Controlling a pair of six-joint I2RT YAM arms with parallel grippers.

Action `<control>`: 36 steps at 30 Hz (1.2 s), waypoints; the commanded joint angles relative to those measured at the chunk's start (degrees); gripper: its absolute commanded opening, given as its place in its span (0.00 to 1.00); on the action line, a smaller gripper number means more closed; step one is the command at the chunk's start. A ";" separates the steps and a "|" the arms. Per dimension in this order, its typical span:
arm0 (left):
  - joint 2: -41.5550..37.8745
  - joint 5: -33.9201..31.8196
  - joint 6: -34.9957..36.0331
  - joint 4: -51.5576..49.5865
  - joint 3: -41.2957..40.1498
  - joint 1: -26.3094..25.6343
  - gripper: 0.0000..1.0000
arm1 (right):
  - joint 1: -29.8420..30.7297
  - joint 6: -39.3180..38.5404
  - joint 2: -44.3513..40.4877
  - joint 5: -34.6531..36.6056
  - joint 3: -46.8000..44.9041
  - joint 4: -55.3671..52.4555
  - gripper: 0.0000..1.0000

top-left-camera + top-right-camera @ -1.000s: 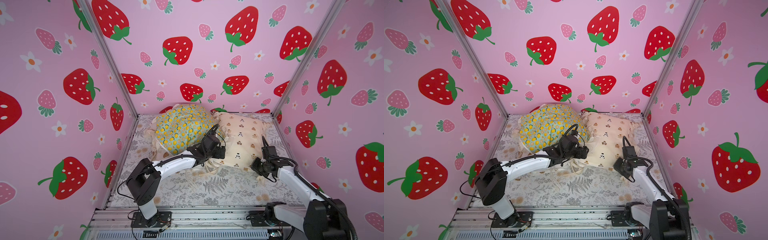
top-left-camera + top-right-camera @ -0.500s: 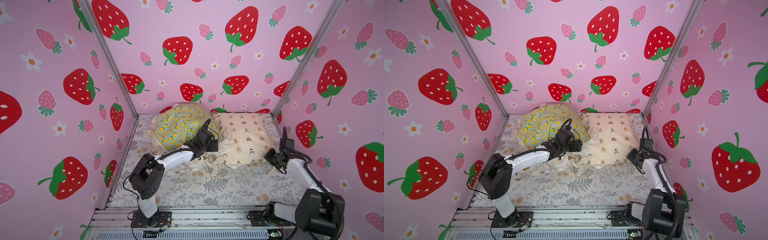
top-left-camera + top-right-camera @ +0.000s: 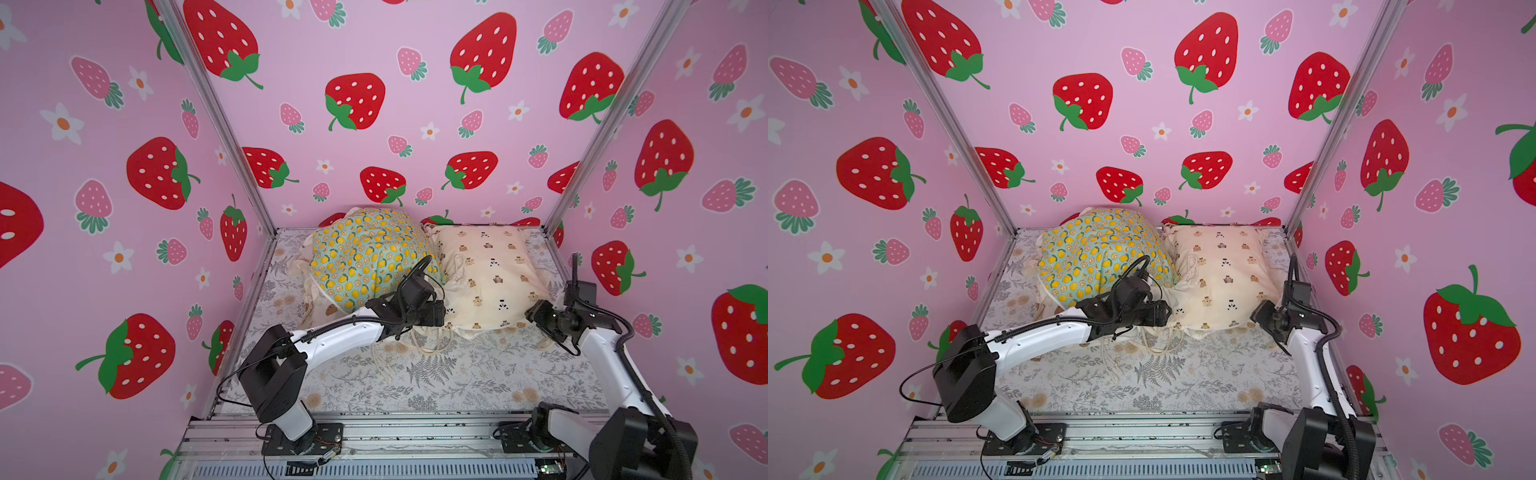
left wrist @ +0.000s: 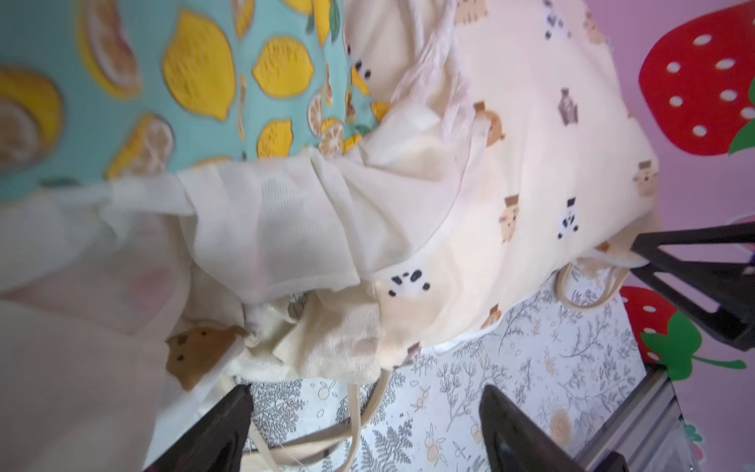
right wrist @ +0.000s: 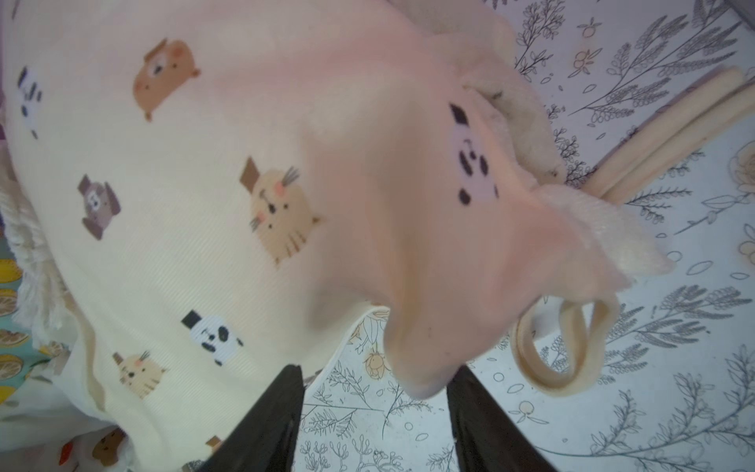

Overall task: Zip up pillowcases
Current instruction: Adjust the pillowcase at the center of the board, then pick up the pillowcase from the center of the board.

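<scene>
Two puffy pillowcases lie at the back of the sheet in both top views: a mint one with lemons [image 3: 365, 257] [image 3: 1100, 253] and, beside it, a cream one with tiny bears [image 3: 486, 274] [image 3: 1221, 274]. My left gripper [image 3: 436, 313] [image 4: 363, 400] is open at the near seam where their ruffles meet, with only loose cream ties [image 4: 351, 412] on the sheet between its fingers [image 4: 228, 421]. At the bear pillowcase's near right corner my right gripper [image 3: 536, 316] [image 5: 376, 392] is open. That corner [image 5: 421, 359] droops over the gap, unpinched. A white cover with a brown print [image 3: 328, 309] peeks from under the lemon one.
The grey fern-print sheet [image 3: 457, 374] covers the floor, with cream ties [image 3: 415, 345] trailing over it. Pink strawberry walls close three sides, with metal corner posts [image 3: 557, 216] at the back. An aluminium rail [image 3: 415, 432] with both arm bases runs along the front.
My right gripper drew the bear pillowcase's corner out to the right, stretching the case flat, and has now opened off it. My left gripper shifted slightly nearer along the seam.
</scene>
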 commanded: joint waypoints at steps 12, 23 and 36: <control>11.28 4.79 -4.19 12.17 2.22 -1.01 0.81 | 19.76 6.41 -4.70 2.17 -2.59 -7.05 0.68; 15.33 5.37 -5.76 19.96 2.22 -1.63 0.62 | 26.88 8.26 -3.15 2.98 -4.36 -4.03 0.68; 11.12 3.38 -8.82 18.69 0.82 -2.51 0.36 | 32.28 2.94 -1.91 2.08 -4.11 0.16 0.66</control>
